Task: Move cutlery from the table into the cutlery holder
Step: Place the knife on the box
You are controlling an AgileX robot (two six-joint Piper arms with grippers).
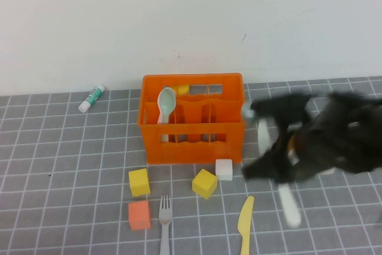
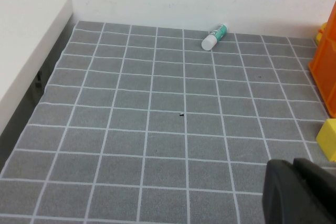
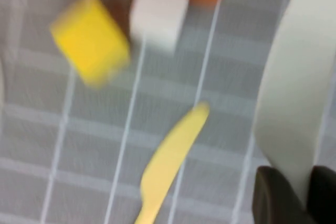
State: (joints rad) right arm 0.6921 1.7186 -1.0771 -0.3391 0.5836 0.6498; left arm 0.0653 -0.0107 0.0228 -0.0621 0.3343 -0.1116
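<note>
White knife: (image 1: 289, 206) clamped in the right gripper (image 1: 280, 165), lifted off the table (image 1: 71, 165), blade pointing away, near its right edge.
Right arm: blurred, reaching in from the right beside the cutlery holder (image 1: 192, 143).
Holder: mid-table toward the far edge, mint green spoon (image 1: 165, 104) upright inside.
Yellow knife: (image 1: 245, 225) and grey fork (image 1: 165, 222) at the near edge.
Left gripper: (image 2: 302, 192) closed, high over bare grid.
</note>
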